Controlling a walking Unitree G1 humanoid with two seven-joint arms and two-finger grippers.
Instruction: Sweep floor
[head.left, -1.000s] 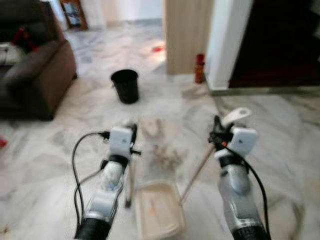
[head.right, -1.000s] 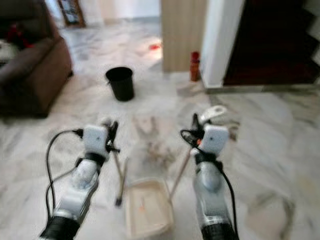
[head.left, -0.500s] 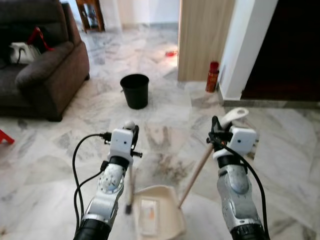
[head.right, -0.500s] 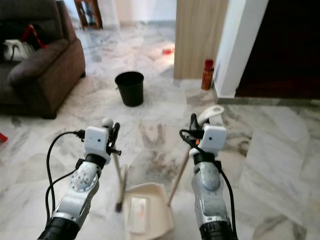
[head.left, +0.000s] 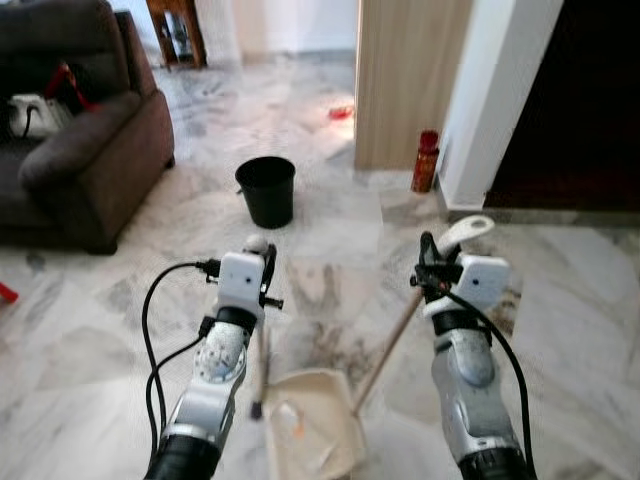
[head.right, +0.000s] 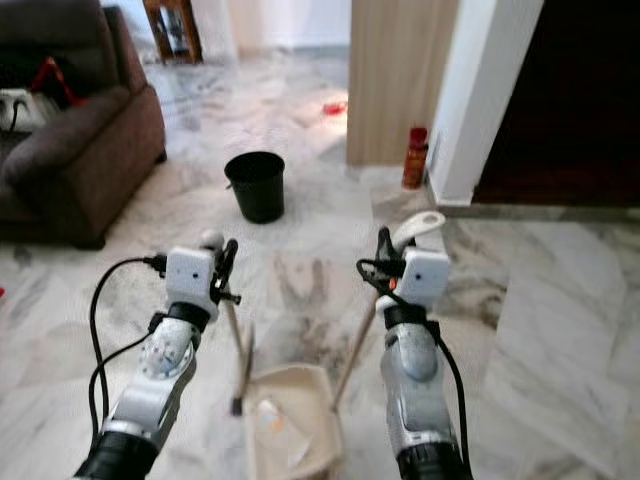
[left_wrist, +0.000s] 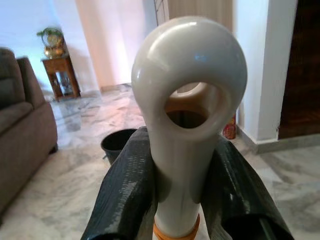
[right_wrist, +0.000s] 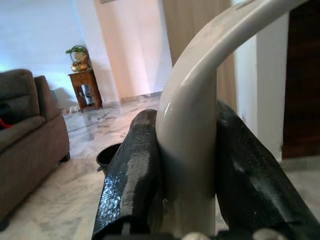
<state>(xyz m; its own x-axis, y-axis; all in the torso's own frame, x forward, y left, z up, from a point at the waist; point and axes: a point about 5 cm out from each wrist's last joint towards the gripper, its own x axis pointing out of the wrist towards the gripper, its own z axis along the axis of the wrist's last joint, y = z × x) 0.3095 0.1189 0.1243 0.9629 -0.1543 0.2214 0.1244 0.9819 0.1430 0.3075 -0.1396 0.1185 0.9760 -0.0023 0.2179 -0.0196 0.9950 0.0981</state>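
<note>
The marble floor (head.left: 90, 340) carries brown veining directly ahead of the robot, between its two arms and just beyond the front lip of a cream dustpan (head.left: 312, 432) that rests on the tiles. Inside the dustpan lie a small orange scrap and a few pale bits; what they are cannot be made out. The left gripper (head.left: 262, 268) has its two black fingers (left_wrist: 125, 192) pressed against either side of the broom handle (left_wrist: 189, 100), just below the handle's looped pale end, and the broom's stick runs down to a dark head touching the floor at the dustpan's left edge. The right gripper (head.left: 428, 262) pinches the dustpan handle (right_wrist: 192, 130) in the same way, a black finger on each side of its curved pale top, and the wooden shaft slants down to the pan's right rear corner. Farther off stands a black bucket (head.left: 266, 190); its contents cannot be seen from here. A dark brown sofa (head.left: 80, 150) sits to the left, with a red bottle (head.left: 425, 161) at the foot of a wood-panelled wall (head.left: 405, 80).
</note>
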